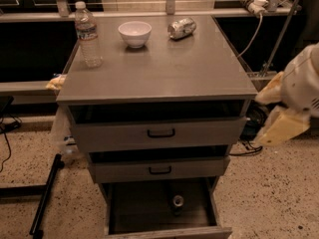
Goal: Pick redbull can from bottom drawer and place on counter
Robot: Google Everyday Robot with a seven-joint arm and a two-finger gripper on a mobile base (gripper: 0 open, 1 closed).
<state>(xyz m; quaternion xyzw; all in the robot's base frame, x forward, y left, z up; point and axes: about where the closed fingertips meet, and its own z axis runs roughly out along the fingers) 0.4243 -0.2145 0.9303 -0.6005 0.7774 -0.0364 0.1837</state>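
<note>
Well out to the right of the cabinet, the gripper (281, 126) hangs in the air a little above the height of the counter top, pale yellow below the white arm. It is clear of the cabinet and touches nothing. How far open it is I cannot tell, and I see nothing held in it.

The redbull can (177, 201) stands upright in the bottom drawer (169, 232), towards the back and a little right of the middle, with its silver top facing up. That drawer is pulled out and dark inside. The two shallower drawers above it, each with a black handle (160, 133), overhang the rear part of it.

The counter (164, 68) carries a water bottle (87, 34) at the back left, a white bowl (134, 33) beside it, and a dented silver can (181, 28) lying on its side at the back right. The front half of the counter is bare.

By my reading the task is at its start: the reach towards the can has just begun. The next move calls for bringing the gripper across and down in front of the cabinet, then lowering it into the bottom drawer from above, opened wide enough to straddle the can. The middle drawer front sits close over the can, so clearance there looks tight.
</note>
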